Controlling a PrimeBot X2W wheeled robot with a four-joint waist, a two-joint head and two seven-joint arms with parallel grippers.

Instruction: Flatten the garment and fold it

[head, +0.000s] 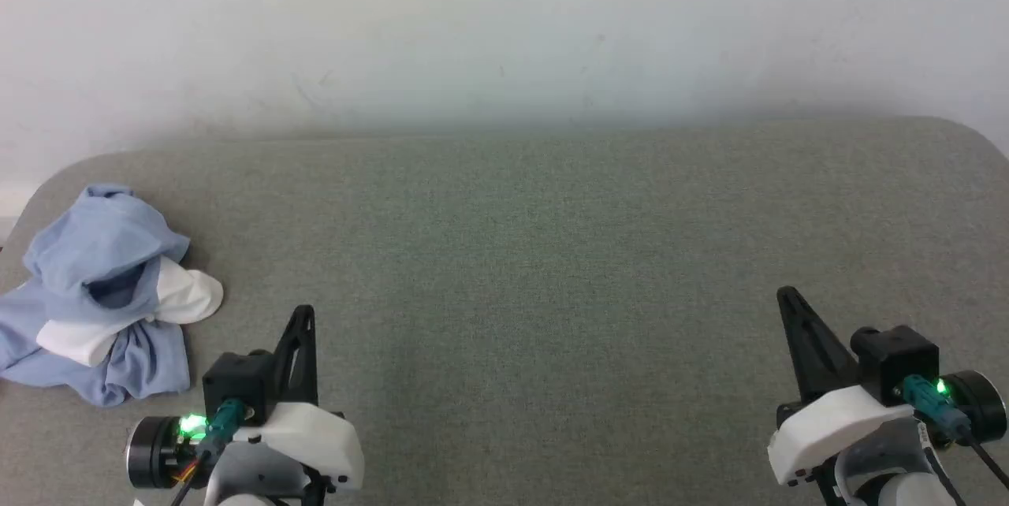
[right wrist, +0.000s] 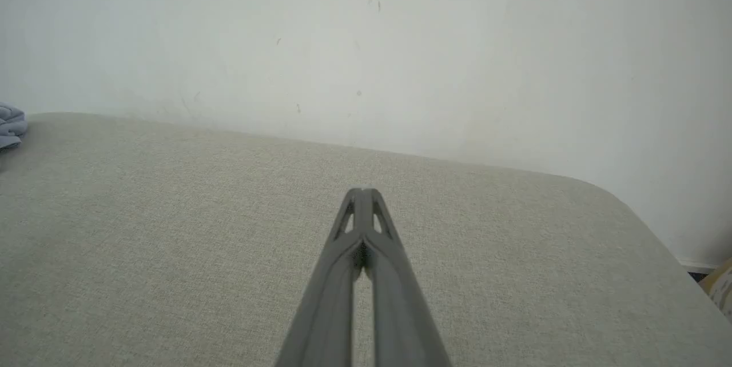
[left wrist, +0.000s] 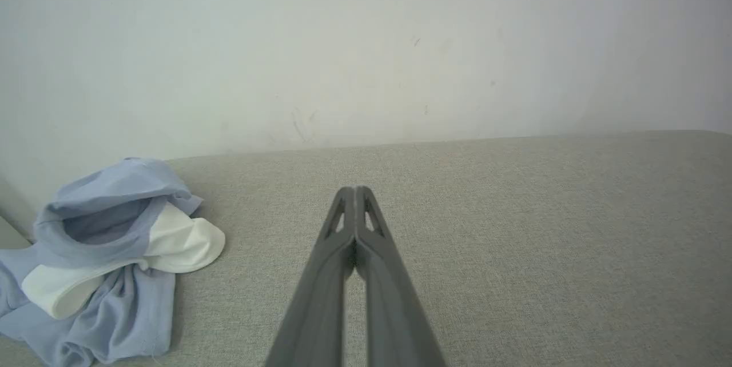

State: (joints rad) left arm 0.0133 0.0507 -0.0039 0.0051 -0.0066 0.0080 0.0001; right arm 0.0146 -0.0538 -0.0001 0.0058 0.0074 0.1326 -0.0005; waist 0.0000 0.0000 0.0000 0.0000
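The garment (head: pixel 102 285) lies crumpled in a heap at the far left of the grey padded surface (head: pixel 536 254), light blue with a white part folded into it. In the left wrist view the garment (left wrist: pixel 108 258) sits to the left of my fingers, apart from them. My left gripper (head: pixel 303 317) is shut and empty, just right of the heap. My right gripper (head: pixel 788 297) is shut and empty too, far off at the lower right. Both pairs of fingertips touch in the wrist views (left wrist: pixel 355 191) (right wrist: pixel 362 191). A blue edge of the garment (right wrist: pixel 10 126) peeks in at the right wrist view's left border.
A pale wall (head: pixel 504 25) rises behind the surface. The surface has rounded corners at the far left (head: pixel 63 175) and far right (head: pixel 977 135). A wide stretch of bare grey cloth lies between the two grippers.
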